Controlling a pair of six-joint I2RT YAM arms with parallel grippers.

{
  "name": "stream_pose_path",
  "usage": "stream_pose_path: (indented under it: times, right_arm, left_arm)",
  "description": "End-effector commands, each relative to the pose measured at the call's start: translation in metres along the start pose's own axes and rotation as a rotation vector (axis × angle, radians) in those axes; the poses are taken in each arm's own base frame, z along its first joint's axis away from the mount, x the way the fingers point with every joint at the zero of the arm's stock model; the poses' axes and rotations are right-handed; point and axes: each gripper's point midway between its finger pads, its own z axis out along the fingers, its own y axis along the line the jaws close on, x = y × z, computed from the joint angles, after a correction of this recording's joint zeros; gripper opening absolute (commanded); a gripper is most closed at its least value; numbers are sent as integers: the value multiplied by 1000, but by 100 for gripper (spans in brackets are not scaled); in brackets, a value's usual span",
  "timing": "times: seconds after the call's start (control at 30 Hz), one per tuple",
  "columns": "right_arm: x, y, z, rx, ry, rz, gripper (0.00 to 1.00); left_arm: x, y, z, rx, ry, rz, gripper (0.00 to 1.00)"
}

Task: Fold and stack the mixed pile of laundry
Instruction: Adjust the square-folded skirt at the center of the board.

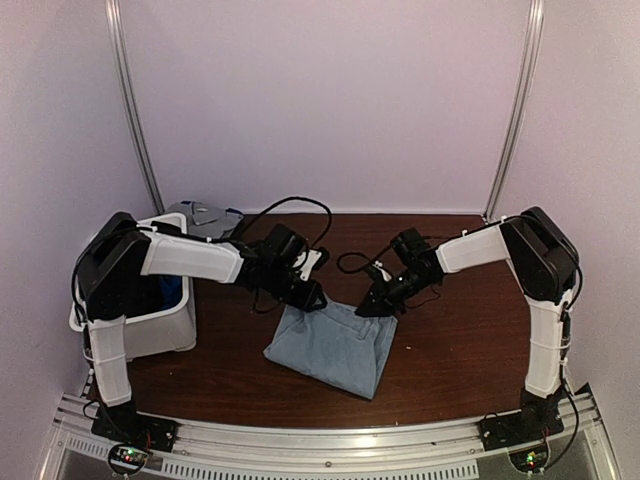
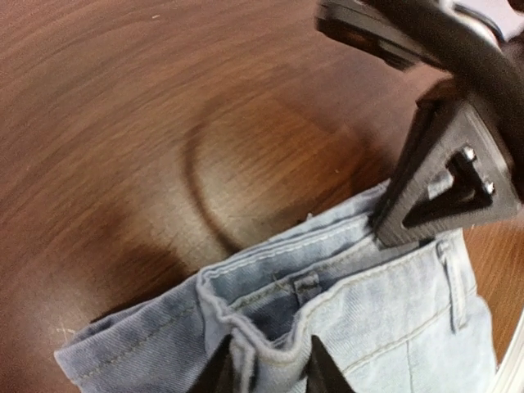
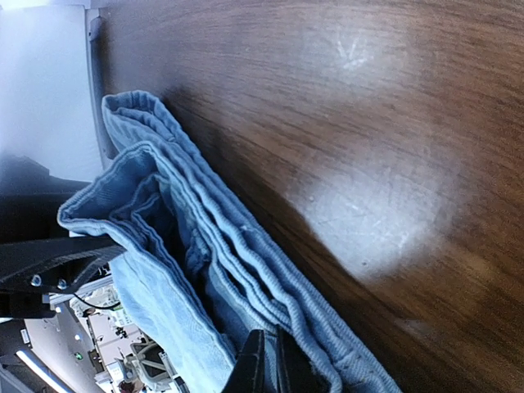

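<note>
A faded light-blue denim piece [image 1: 335, 345] lies folded on the brown table, mid-front. My left gripper [image 1: 310, 297] is at its far left corner. In the left wrist view the left gripper [image 2: 270, 372] is shut on a bunched fold of the waistband [image 2: 327, 278]. My right gripper [image 1: 376, 305] is at the far right corner. In the right wrist view the right gripper [image 3: 268, 364] pinches a layer among the stacked denim edges [image 3: 188, 213]. Bright blue fabric [image 1: 172, 292] shows inside the bin, and a pale grey piece [image 1: 200, 214] lies behind it.
A white plastic bin [image 1: 155, 330] stands at the table's left edge, under my left arm. Black cables [image 1: 300, 205] loop over the far middle of the table [image 1: 470, 350]. Metal uprights [image 1: 515, 110] and pale walls close off the back.
</note>
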Motion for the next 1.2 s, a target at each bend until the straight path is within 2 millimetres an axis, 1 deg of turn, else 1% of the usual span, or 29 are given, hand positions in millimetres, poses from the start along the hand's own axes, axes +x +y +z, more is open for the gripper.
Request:
stream_pose_path:
  times: [0.0,0.17,0.23,0.3,0.37,0.4,0.47,0.53,0.6,0.67,0.73,0.83,0.93,1.07,1.17]
  right_arm:
    - [10,-39,3,151,24,20,6]
    - [16,-52,2,195,29,22,1]
    - [16,-55,0,204,27,20,0]
    - [14,-54,-2,205,19,17,0]
    - [6,-44,-7,184,-6,-1,2]
    - [2,-37,-12,181,-24,-12,5]
    - [-8,-14,-25,140,-60,-48,16]
    - [-17,10,-43,107,-109,-76,24]
    - [-22,27,-63,83,-145,-80,30]
    - [-20,36,-77,64,-160,-57,31]
    - [-8,37,-83,65,-147,-28,33]
    - [13,30,-78,51,-105,28,38]
    - [26,26,-69,26,-84,60,41]
    - [32,30,-53,6,-55,62,41]
    - [34,30,-41,-1,-34,78,40]
  left_arm:
    - [-16,19,-9,-21,-70,-86,17]
    - [-19,31,-25,31,-161,-184,4]
    - [-15,36,-23,52,-176,-228,0]
    - [-6,39,-17,48,-154,-251,0]
    - [2,43,-11,38,-131,-277,0]
    - [6,46,-9,28,-124,-288,0]
    - [14,50,-5,11,-101,-296,0]
    - [17,51,-3,11,-92,-298,0]
    - [18,50,-2,16,-89,-293,0]
    - [19,50,-2,15,-85,-288,0]
    - [18,50,-2,17,-87,-283,1]
    - [17,49,-1,19,-91,-278,2]
    - [17,49,0,23,-91,-279,2]
    - [16,49,2,29,-91,-278,2]
    - [15,49,2,28,-94,-274,2]
